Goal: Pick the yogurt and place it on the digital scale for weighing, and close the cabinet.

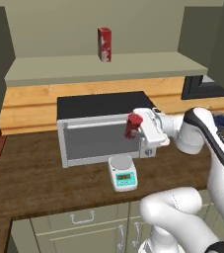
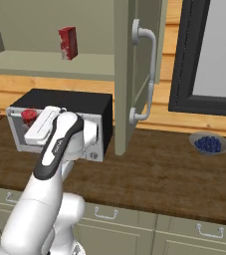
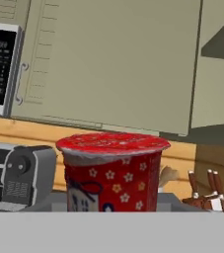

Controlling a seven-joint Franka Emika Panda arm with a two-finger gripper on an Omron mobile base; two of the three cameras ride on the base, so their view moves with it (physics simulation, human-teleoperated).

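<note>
The yogurt [image 1: 131, 124], a short red cup with white flowers and a red foil lid, hangs in the air in front of the toaster oven's glass door. My gripper [image 1: 135, 126] is shut on it from the right. In the hand view the yogurt [image 3: 112, 170] looms close and upright. The digital scale [image 1: 122, 173] sits on the counter just below and slightly left of the cup, its grey plate bare. The cabinet [image 1: 103, 66] above stands open, its right door [image 2: 133, 74] swung out toward me with its bar handle [image 2: 147, 74] showing.
A tall red-and-white carton [image 1: 104, 44] stands on the open cabinet shelf. The silver toaster oven [image 1: 91, 141] is right behind the scale. A bowl of blueberries [image 2: 209, 144] lies on the counter to the right. Brown knife handles [image 3: 206, 190] stand at the far left.
</note>
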